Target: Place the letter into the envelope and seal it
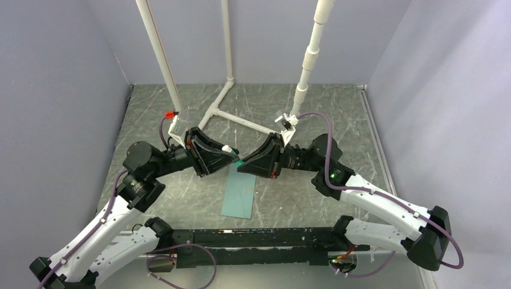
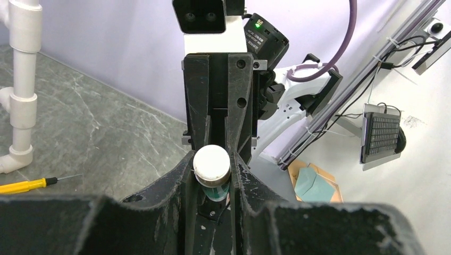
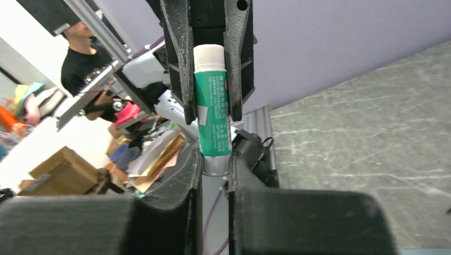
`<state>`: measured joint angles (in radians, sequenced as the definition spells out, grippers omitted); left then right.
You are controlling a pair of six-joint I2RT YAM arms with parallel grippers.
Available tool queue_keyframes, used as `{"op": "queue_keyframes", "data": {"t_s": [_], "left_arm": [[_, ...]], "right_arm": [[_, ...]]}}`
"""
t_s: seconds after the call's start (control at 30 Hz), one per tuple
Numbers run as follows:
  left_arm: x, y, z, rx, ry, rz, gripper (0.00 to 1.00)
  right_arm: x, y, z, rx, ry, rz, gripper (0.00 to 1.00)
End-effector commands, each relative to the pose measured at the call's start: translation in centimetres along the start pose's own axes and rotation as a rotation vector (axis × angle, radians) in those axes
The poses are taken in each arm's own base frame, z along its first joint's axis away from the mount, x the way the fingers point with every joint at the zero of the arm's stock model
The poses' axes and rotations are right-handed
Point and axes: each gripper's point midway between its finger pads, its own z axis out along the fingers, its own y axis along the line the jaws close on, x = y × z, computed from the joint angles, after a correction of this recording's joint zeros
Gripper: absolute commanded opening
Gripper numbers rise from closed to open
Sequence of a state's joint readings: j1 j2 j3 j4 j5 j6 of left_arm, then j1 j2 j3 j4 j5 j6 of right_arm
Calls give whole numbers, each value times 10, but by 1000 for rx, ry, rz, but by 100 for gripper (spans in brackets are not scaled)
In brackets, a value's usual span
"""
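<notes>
- The left gripper (image 1: 231, 154) and the right gripper (image 1: 241, 164) are meeting nose to nose above the middle of the desk (image 1: 313, 114), with a glue stick (image 3: 214, 122) spanning the gap between them.
- The left gripper is holding the stick's white cap end. Its jaws are standing only partly open and are pressing on both sides of the stick, with the round cap facing the left wrist camera.
- The right gripper is clamping the grey base of the green stick. Its fingers (image 3: 186, 175) are sitting narrow and flush against that base on both sides.
- The envelope (image 1: 240, 195) is lying flat on the desk, apart from both grippers. Its far end is sitting under the joined fingertips, and its long side is running back toward the arm bases.
- From above, I cannot tell whether the envelope's flap is lying open or folded down.
- A yellow screwdriver (image 2: 24, 185) is resting on the desk beside the foot of the white pipe frame (image 1: 226, 108).
</notes>
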<state>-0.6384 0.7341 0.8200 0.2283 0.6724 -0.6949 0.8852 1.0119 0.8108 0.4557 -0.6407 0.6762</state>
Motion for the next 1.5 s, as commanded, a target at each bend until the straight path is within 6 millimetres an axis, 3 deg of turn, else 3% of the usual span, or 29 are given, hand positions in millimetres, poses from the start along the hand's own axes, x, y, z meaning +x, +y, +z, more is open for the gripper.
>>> {"op": "queue_keyframes", "data": {"t_s": [0.0, 0.17, 0.33, 0.43, 0.53, 0.7, 0.83, 0.87, 0.9, 0.97, 1.03, 1.2, 1.33, 1.47], "left_arm": [[-20, 1, -1, -32, -94, 52, 2], [-28, 39, -5, -261, -151, -38, 2], [-29, 105, -37, -716, -201, -206, 2], [-24, 127, -57, -919, -211, -303, 3], [-22, 134, -60, -998, -208, -368, 2], [-26, 122, -41, -907, -168, -394, 2], [-30, 111, -43, -882, -166, -403, 3], [-33, 107, -42, -864, -170, -388, 2], [-36, 103, -39, -830, -169, -361, 2], [-41, 91, -33, -746, -142, -278, 2], [-42, 71, -21, -598, -92, -158, 2], [-28, 22, -8, -259, 24, 62, 3], [-20, -8, -6, -65, 90, 164, 2], [-12, -23, -9, 41, 124, 242, 3]], "right_arm": [[-16, 2, 4, 16, -23, -99, 0], [-12, -42, 6, 223, 24, -235, 0], [-39, -86, 6, 497, 0, -380, 0], [-50, -89, 9, 562, -18, -457, 0], [-54, -91, 14, 636, 3, -550, 0], [-50, -82, 17, 617, 24, -604, 0], [-50, -82, 6, 662, 23, -607, 3], [-49, -81, 3, 670, 21, -598, 16], [-49, -79, 1, 670, 15, -579, 37], [-47, -65, 0, 614, -1, -516, 62], [-44, -47, 2, 524, 2, -431, 75], [-34, -4, 11, 307, 36, -282, 76], [-27, -3, 12, 288, 71, -278, 75], [-26, 8, 18, 226, 82, -257, 74]]}}
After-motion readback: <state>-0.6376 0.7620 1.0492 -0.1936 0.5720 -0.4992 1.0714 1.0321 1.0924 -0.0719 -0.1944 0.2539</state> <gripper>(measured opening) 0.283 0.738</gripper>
